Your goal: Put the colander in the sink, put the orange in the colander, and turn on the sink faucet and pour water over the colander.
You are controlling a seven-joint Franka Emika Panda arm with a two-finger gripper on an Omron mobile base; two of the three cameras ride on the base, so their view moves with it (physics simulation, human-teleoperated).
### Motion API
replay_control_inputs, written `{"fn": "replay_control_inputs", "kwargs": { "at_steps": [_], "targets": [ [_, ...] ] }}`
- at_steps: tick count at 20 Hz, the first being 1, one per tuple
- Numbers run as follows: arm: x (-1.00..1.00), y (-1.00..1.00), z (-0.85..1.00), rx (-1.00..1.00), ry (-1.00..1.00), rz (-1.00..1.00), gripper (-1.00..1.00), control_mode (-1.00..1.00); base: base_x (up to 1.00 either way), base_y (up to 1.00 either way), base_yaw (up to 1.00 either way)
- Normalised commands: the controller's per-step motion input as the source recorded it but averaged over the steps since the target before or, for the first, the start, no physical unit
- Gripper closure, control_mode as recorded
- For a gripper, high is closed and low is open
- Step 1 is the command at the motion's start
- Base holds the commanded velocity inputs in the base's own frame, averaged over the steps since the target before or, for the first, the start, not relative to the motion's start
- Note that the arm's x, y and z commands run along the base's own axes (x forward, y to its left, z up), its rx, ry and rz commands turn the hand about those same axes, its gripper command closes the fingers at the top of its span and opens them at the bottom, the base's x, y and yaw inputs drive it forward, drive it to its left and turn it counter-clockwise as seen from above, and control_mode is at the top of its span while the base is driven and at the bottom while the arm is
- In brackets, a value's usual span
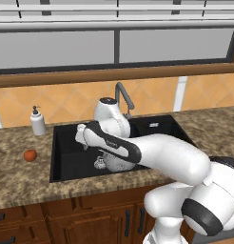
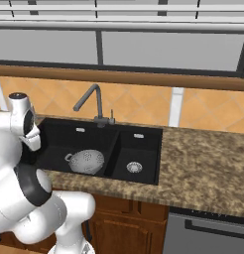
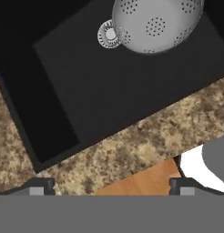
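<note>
I am looking into a rendered home kitchen: a speckled brown granite counter (image 1: 14,183) runs across the middle of the frame, with a black double-basin sink (image 2: 139,135) set into it and a dark gooseneck faucet (image 2: 89,101) behind. Orange tiles (image 1: 66,102) cover the wall under a wide window (image 1: 114,47) at the top. Wooden cabinet doors (image 1: 90,224) fill the bottom, and a white soap dispenser (image 1: 37,121) stands at the left.

My fingers (image 3: 111,186) stand wide apart above the sink's front edge (image 3: 145,136). Below me the wider basin floor (image 3: 100,91) lies bare; the colander (image 2: 87,161) sits against its far side by the drain (image 3: 107,34). The faucet (image 2: 91,101) rises behind, over the divider.
</note>
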Motion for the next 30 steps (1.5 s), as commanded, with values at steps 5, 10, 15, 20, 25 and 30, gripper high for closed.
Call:
{"fn": "replay_control_inputs", "kwargs": {
  "at_steps": [5, 10, 15, 20, 25, 30],
  "targets": [
    [-0.29, 0.43, 0.35, -0.04, -0.30, 0.63, -1.00, -1.00, 0.00, 0.00, 0.00],
    [-0.02, 0.62, 0.03, -0.06, -0.42, 0.20, -1.00, -1.00, 0.00, 0.00, 0.00],
    [0.18, 0.51, 0.12, 0.13, -0.02, 0.00, -1.00, -1.00, 0.00, 0.00, 0.00],
    [0.23, 0.55, 0.24, 0.16, 0.10, 0.02, -1.00, -1.00, 0.00, 0.00, 0.00],
    [0.21, 0.52, -0.08, 0.00, -0.01, 0.04, -1.00, -1.00, 0.00, 0.00, 0.00],
    [0.36, 0.28, -0.05, -0.03, 0.00, 0.00, -1.00, -1.00, 0.00, 0.00, 0.00]
  ]
}}
